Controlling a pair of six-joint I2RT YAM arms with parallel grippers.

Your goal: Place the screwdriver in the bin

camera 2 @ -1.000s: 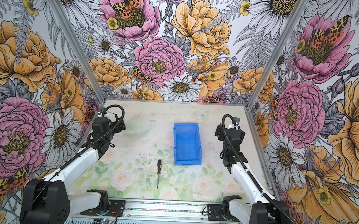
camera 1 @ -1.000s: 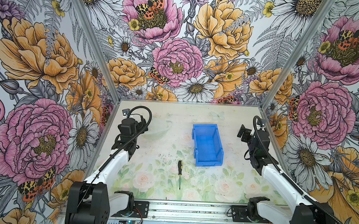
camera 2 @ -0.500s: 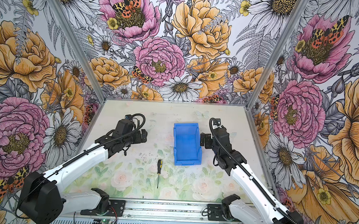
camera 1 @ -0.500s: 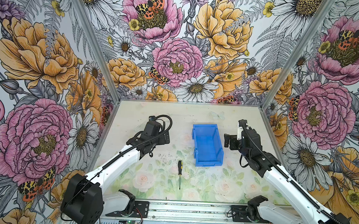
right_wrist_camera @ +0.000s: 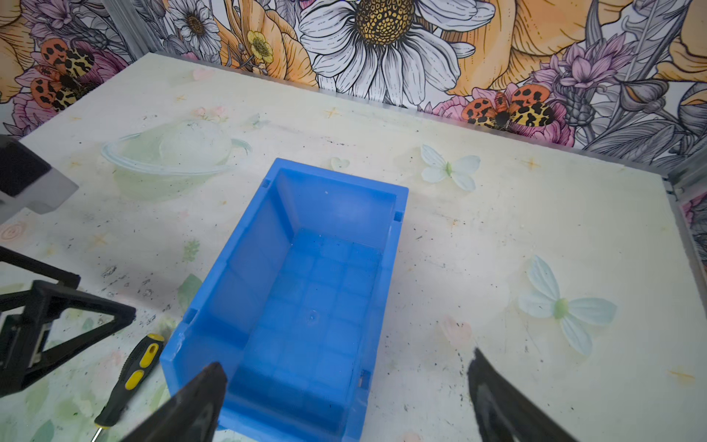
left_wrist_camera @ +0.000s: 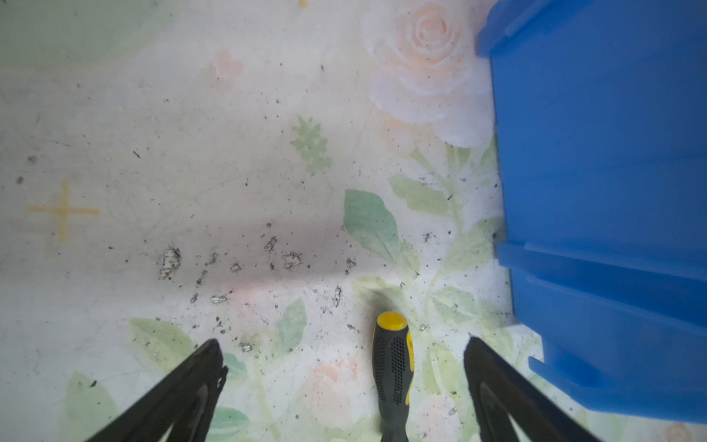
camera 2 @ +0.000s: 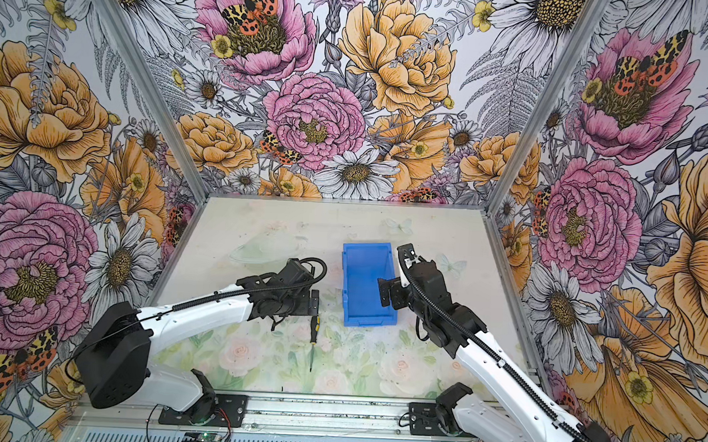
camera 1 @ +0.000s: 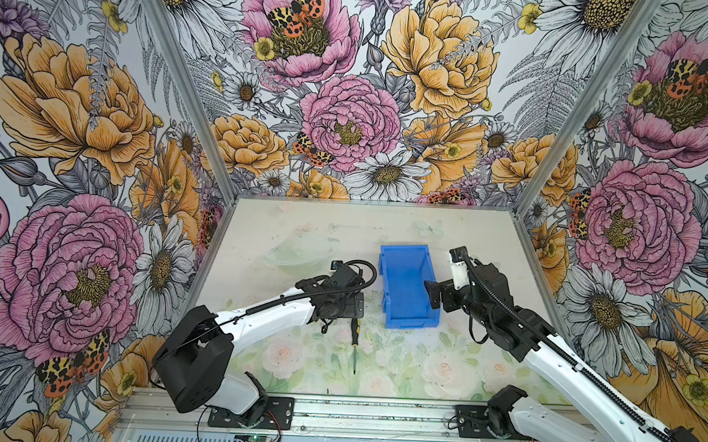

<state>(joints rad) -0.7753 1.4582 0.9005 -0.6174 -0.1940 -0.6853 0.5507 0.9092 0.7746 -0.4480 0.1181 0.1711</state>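
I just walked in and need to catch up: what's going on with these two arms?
Nothing is held yet. The left gripper is open, still above the handle of the screwdriver, which is not yet between its jaws. The screwdriver lies flat on the table, by the front left corner of the bin. The right gripper, also open, hangs over the bin's near right corner. The bin is empty.

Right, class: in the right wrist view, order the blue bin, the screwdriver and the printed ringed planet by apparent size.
Largest: the bin.
Next: the ringed planet, though it lies farther off.
Smallest: the screwdriver, slim despite lying near the camera.
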